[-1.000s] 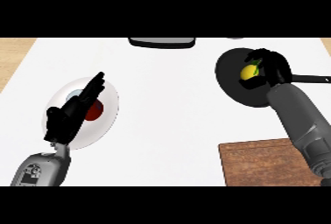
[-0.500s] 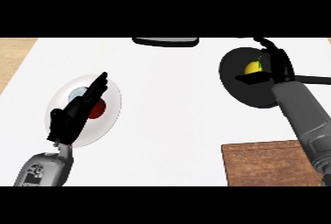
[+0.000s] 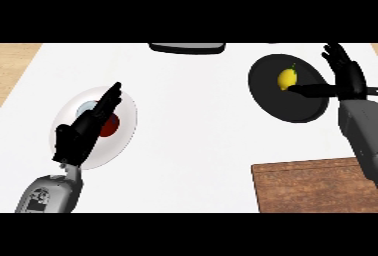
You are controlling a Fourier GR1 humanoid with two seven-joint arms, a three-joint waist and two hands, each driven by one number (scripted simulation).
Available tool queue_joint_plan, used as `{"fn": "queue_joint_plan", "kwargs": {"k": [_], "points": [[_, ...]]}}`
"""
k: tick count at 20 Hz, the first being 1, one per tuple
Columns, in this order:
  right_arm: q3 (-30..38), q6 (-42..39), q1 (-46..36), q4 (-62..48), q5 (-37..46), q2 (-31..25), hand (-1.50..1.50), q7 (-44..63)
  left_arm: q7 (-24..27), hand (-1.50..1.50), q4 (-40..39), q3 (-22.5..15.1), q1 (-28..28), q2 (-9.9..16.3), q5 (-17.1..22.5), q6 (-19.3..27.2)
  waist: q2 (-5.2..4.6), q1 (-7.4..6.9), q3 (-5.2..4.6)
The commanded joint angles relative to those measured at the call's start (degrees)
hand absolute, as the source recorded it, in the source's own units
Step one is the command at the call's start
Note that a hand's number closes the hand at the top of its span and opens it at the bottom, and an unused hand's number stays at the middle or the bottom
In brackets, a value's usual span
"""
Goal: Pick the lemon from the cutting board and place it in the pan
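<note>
Both hands released, right hand fingers spread beside lemon in pan; left hand flat

Bright yellow lemon there against the flat black pan. Cutting board is a reddish brown, streaked with wood grain. Counter is plain white, with a tan wooden strip at its left edge. Pale plate, red spot in the middle. Both hands black, forearms grey.
</note>
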State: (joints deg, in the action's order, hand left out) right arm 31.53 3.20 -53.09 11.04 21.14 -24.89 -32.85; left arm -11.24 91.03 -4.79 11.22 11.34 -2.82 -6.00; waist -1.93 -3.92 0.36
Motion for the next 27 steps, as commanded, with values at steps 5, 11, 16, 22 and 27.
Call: {"fn": "queue_joint_plan", "kwargs": {"k": [5,11,16,22,27], "points": [[2.7,-13.8,6.7,-0.2,-3.5,-5.7,-1.50,-12.4,1.3,0.00,2.5,1.1,-4.0,1.0,0.9,-1.0,0.73,0.83,-0.08],[2.0,-18.0,11.9,-0.4,-3.7,-5.9,-1.50,-19.7,0.5,0.00,-0.3,1.3,-2.1,-0.2,-1.2,0.7,1.13,2.20,-0.18],[1.1,-19.4,14.4,-0.5,-3.4,-5.9,-1.50,-23.4,0.5,0.00,-2.2,4.3,0.2,2.0,1.0,-2.1,1.03,2.15,-0.16],[0.8,-19.6,19.4,0.0,-4.1,-4.5,-1.50,-28.3,-0.5,0.00,2.6,0.9,-4.0,-0.9,-1.5,-0.1,1.27,2.07,-0.12],[0.0,-18.9,22.9,2.0,-5.2,-4.1,-1.50,-29.1,-3.8,0.00,3.3,1.6,-1.7,-1.1,-1.8,0.2,1.62,3.06,-0.22]]}}
